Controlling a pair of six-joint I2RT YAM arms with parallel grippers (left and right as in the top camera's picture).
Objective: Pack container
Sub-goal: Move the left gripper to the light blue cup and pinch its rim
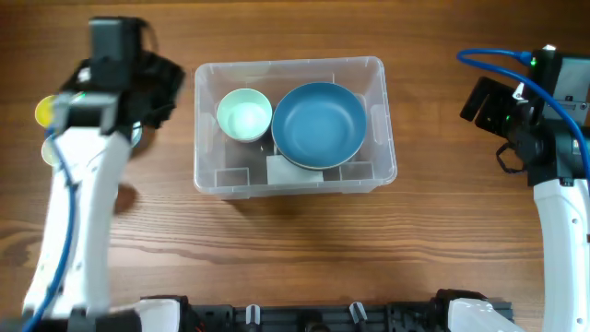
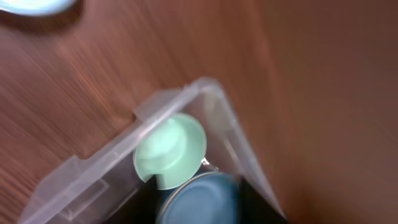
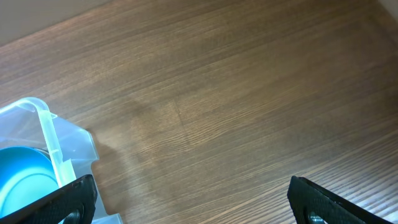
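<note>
**tobi_k:** what are your grippers up to right now?

**me:** The right gripper (image 3: pixel 189 190) is spread wide with nothing between the fingers. Under it I just see bare wooden table (image 3: pixel 236 93). Off to its left I catch one corner of the container (image 3: pixel 71 146), with a slice of the blue bowl (image 3: pixel 22 180) inside. The left gripper (image 1: pixel 159 88) is about half open. Its wrist cam is blurry and shows the fingertips only as dark smudges, and from overhead it's just a dark lump.

**tobi_k:** and where's the container sitting?

**me:** It's near the left gripper, on its right, and well off to the left of the right gripper, so between the two arms. Inside, the mint bowl (image 1: pixel 244 115) sits at the end nearer the left gripper. The blue bowl is right beside it toward the right gripper, rims about touching. A white label (image 1: pixel 281 169) shows on the bottom. On the far side of the left arm, away from the container, something yellow (image 1: pixel 44 111) peeks out.
</note>
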